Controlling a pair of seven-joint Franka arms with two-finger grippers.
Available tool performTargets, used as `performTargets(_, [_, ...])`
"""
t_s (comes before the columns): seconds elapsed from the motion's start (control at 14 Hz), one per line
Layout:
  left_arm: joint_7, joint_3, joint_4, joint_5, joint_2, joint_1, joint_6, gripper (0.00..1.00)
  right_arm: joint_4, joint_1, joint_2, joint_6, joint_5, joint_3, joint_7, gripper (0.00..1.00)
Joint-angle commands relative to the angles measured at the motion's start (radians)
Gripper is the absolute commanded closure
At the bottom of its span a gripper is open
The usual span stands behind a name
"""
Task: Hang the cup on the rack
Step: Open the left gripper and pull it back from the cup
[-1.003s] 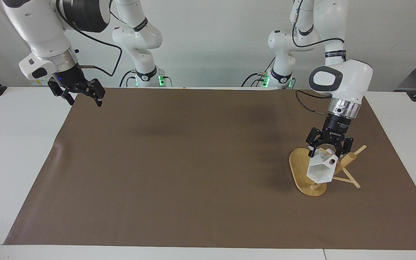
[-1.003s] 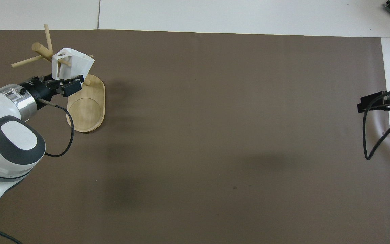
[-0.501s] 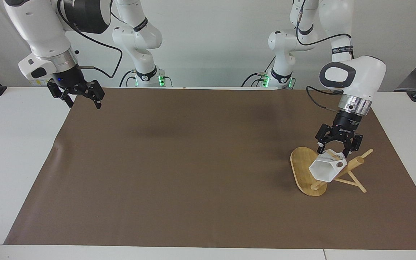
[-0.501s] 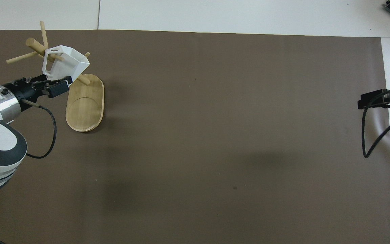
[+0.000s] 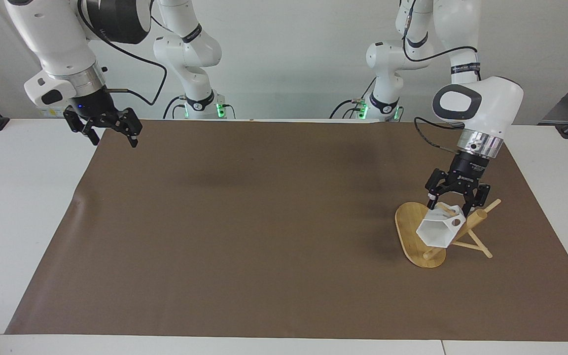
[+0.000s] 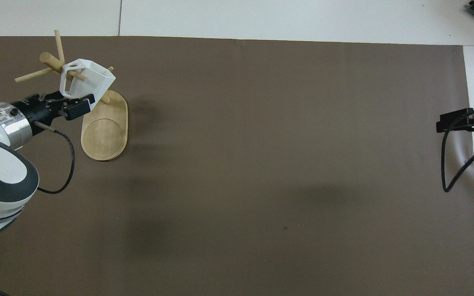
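Note:
The white faceted cup [image 5: 437,231] [image 6: 91,80] hangs by its handle on a peg of the bamboo rack [image 5: 409,231] [image 6: 105,131], which stands toward the left arm's end of the table. My left gripper [image 5: 452,209] [image 6: 70,105] is right above the cup, open, with its fingers astride the cup's upper end. I cannot tell whether a finger touches the cup. My right gripper [image 5: 116,142] [image 6: 442,124] waits open above the mat's edge at the right arm's end of the table.
A brown mat [image 5: 264,222] covers most of the white table. The rack's pegs stick out in several directions. A black cable loops from each wrist.
The left gripper swung toward the left arm's end of the table and came partly back. The cup and rack swayed with it. The right gripper barely moved.

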Motion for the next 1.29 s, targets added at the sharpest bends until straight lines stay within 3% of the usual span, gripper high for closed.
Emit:
performTargets(0.0, [-0.009, 0.009, -0.017, 0.021, -0.024, -0.037, -0.014, 0.0, -0.019, -0.005, -0.02, 0.006, 0.006, 0.001, 0.019, 0.0])
performTargets(0.29, [-0.006, 0.011, -0.032, 0.021, -0.037, -0.043, -0.015, 0.0, -0.021, -0.006, -0.021, 0.005, 0.006, 0.0, 0.019, 0.0])
performTargets(0.79, [-0.003, 0.014, -0.101, 0.091, -0.158, 0.006, -0.129, 0.0, -0.022, -0.006, -0.021, 0.005, 0.006, 0.0, 0.016, 0.0])
performTargets(1.22, [0.001, 0.013, -0.06, 0.402, -0.205, 0.087, -0.334, 0.0, -0.022, -0.005, -0.021, 0.005, 0.006, 0.001, 0.016, 0.0])
